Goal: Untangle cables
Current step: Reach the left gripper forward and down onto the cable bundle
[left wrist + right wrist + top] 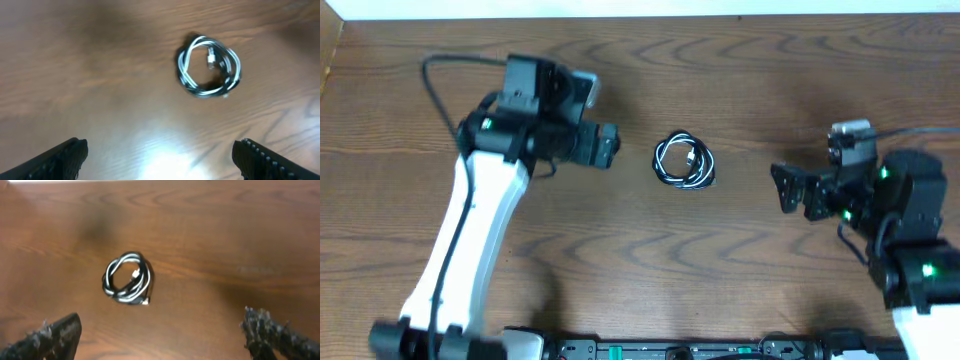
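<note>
Black fingers of the left end effector [608, 146] stand wide apart with nothing between them. In the left wrist view the gap [160, 147] frames only bare wood. The right end effector [781, 188] is spread just as wide and is also empty, as its own wrist view [161, 316] shows.

Outward from each lies the small round coil of two thin cords, one black and one white, wound together [670, 175]. Seen from overhead, it sits at 3 o'clock from the left end effector, near it but apart. From the right end effector it is at about 9 o'clock and farther off. In the left wrist view the coil [184, 70] is at 1 o'clock from the gap, and in the right wrist view it [146, 282] is at 11 o'clock. It lies flat on the brown wood-grain worktop [740, 270], touched by neither arm. A small plug end [211, 57] rests inside the ring.

I judge this to be the approach step, with nothing grasped and the cords fully entwined. The next move likely calls for one end effector to come down over a strand at the ring's edge and close on it. The other would then pin or take the second cord so the two can be drawn apart. The white strand [111, 272] and the black one run tight together, so picking out just one looks like the fiddly part.
</note>
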Available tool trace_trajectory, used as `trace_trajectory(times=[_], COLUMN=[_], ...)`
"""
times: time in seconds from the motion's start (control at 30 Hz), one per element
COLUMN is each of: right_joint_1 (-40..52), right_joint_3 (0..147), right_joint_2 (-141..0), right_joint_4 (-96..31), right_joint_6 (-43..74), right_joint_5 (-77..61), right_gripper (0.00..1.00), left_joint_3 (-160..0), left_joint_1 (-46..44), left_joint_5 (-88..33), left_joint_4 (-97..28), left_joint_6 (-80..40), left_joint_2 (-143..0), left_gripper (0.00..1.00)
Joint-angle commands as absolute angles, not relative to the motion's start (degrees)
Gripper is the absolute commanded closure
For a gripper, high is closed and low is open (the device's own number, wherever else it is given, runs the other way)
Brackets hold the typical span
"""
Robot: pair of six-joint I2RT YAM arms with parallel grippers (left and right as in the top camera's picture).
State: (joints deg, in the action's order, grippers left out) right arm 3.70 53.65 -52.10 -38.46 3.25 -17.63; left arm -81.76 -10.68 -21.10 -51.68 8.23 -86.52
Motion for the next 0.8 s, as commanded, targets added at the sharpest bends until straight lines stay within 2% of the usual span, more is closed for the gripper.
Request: trace_trajectory(times=[0.0, 0.17, 0.27, 0.5, 0.77], right_joint_1=[3.36, 3.42, 3.42, 3.42, 3.42], right_joint_3=[56.31, 56.29, 56.23, 56.16, 56.14], right_joint_2=[-55.66, -59.55, -61.25, -64.07, -64.51], right_joint_4=[-38.15, -37.12, -38.41, -39.7, -40.16], right_joint_6=[1.21, 2.96, 2.94, 2.94, 2.94], right_joint_5=[-19.68, -24.4, -26.79, -26.72, -26.72], right_gripper=[0.01, 0.01, 0.01, 0.01, 0.02], left_joint_3=[-83.37, -83.37, -83.37, -83.37, -83.37], left_joint_1=[-10.85, -10.85, -10.87, -13.41, -13.76], left_joint_5=[-28.99, -30.04, -30.04, -29.91, -30.44], left_joint_4=[-48.12, -40.27, -39.7, -39.64, -34.39], left_joint_6=[14.57, 14.87, 16.29, 18.13, 15.92], left_joint_2=[-91.66, -98.3, -102.26, -109.82, -112.2], left_gripper=[0.02, 0.02, 0.14, 0.2, 0.27])
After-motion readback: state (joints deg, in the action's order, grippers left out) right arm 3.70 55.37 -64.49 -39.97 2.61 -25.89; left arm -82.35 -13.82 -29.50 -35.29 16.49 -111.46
